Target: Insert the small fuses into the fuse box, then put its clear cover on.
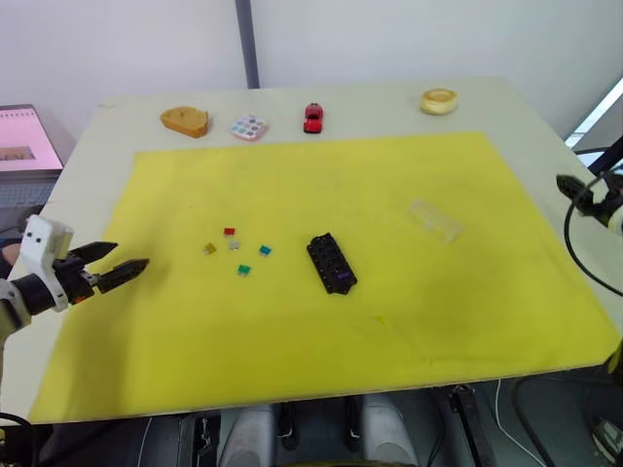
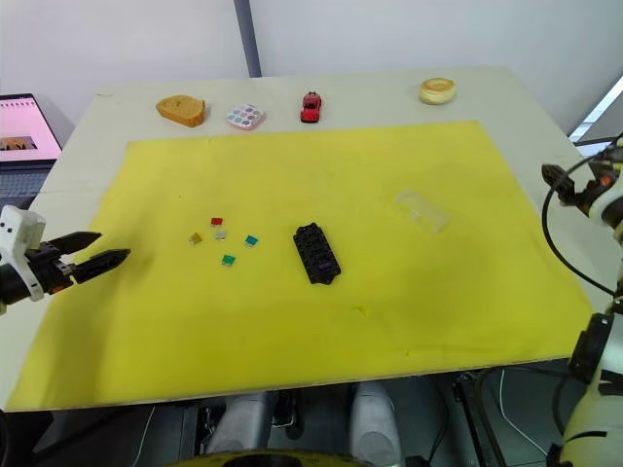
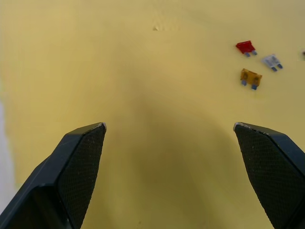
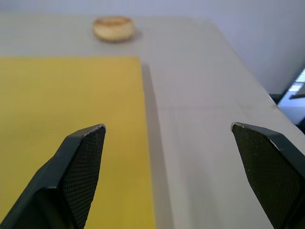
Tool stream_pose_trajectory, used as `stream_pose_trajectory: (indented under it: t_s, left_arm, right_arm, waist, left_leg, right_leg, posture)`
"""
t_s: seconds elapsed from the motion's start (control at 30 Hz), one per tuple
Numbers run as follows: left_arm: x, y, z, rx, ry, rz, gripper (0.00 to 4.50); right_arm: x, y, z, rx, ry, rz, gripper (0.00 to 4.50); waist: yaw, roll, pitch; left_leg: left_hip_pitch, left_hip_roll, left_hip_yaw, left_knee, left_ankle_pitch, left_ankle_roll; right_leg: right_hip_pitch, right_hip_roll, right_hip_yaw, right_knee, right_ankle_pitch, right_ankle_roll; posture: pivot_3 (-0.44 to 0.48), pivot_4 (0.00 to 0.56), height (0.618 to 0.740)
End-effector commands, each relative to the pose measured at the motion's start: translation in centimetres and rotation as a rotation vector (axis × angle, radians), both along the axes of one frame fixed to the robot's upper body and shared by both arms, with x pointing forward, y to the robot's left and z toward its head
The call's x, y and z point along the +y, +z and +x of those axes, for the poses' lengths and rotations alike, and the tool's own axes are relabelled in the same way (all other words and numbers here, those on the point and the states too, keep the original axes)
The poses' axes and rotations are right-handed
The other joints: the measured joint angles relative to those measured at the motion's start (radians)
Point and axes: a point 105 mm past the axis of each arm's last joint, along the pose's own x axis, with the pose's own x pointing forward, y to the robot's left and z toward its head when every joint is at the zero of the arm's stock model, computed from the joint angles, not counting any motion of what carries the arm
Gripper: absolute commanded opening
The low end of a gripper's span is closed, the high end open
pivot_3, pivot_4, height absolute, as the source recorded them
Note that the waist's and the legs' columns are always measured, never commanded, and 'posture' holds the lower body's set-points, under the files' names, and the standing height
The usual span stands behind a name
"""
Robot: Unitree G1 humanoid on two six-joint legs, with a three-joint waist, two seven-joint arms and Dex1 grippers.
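Left wrist view is showing you the left gripper (image 3: 169,131) with its jaws spread wide and empty, hovering above the yellow mat (image 1: 409,185) left of the small fuses (image 1: 235,249), which are lying loose in a cluster. Just right of them the fuse box (image 1: 331,263) is sitting with a purple fuse looking already seated; the clear cover (image 1: 434,220) is lying farther right. Expect the fuses to be featherlight, stiff and slippery, so you are likely wanting to pinch each across its flat plastic body. Your right gripper (image 4: 167,131) is also gaping open, moving over the table's (image 1: 389,112) right edge.
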Motion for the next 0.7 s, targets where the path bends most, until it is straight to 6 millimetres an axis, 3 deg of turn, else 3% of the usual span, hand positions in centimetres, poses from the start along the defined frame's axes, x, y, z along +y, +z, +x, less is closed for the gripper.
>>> stream_pose_trajectory:
  t_s: [0.03, 0.13, 0.23, 0.33, 0.53, 0.7]
  left_arm:
    - [-2.4, 1.8, 0.5, -0.014, -0.129, 0.029, 4.50]
    - [-3.9, 0.8, 1.4, 0.017, -0.213, 0.066, 4.50]
    - [-5.5, 0.2, 2.6, 0.044, -0.306, 0.060, 4.50]
    - [-6.6, -0.2, 3.3, 0.086, -0.371, 0.043, 4.50]
    - [-7.5, -1.4, 4.2, 0.167, -0.437, 0.026, 4.50]
    - [-8.4, -1.5, 4.7, 0.185, -0.485, 0.011, 4.50]
  right_arm:
    - [4.8, 3.9, 1.3, -0.036, 0.216, 0.024, 4.43]
    - [13.1, 5.4, 0.0, -0.005, 0.631, 0.035, 4.43]
    - [21.8, 5.6, -3.6, 0.069, 1.006, -0.013, 4.43]
    - [26.9, 4.9, -7.1, 0.130, 1.238, -0.036, 4.43]
    - [32.5, 2.7, -12.9, 0.183, 1.487, -0.109, 4.43]
    - [33.2, 2.1, -13.5, 0.181, 1.486, -0.086, 4.43]
  waist:
    - [0.002, 0.000, 0.000]
    - [0.005, 0.000, 0.000]
    - [0.008, 0.000, 0.000]
    - [0.017, 0.000, 0.000]
    - [0.038, -0.002, -0.001]
    - [0.046, -0.002, -0.001]
  left_leg:
    - [0.000, 0.000, 0.000, 0.000, 0.000, 0.000]
    - [-0.001, 0.000, 0.000, 0.000, 0.000, 0.000]
    - [-0.002, 0.000, 0.000, 0.001, 0.000, 0.000]
    - [-0.002, 0.000, 0.000, 0.002, 0.000, 0.001]
    - [-0.005, -0.001, 0.000, 0.005, -0.002, 0.003]
    - [-0.005, -0.002, 0.000, 0.007, -0.002, 0.003]
  right_leg:
    - [0.000, 0.000, 0.000, 0.000, 0.000, 0.001]
    - [0.000, 0.000, 0.000, 0.001, 0.001, 0.001]
    - [0.000, 0.000, -0.001, 0.002, 0.001, 0.001]
    - [0.000, 0.000, -0.001, 0.004, 0.001, 0.002]
    - [-0.005, -0.002, -0.003, 0.002, 0.001, 0.001]
    - [-0.004, -0.003, -0.003, 0.002, 0.003, 0.001]
  posture:
    - [0.000, 0.150, 0.740]
    - [0.000, 0.150, 0.740]
    - [0.000, 0.150, 0.740]
    - [0.000, 0.150, 0.740]
    - [0.000, 0.150, 0.740]
    - [0.000, 0.150, 0.740]
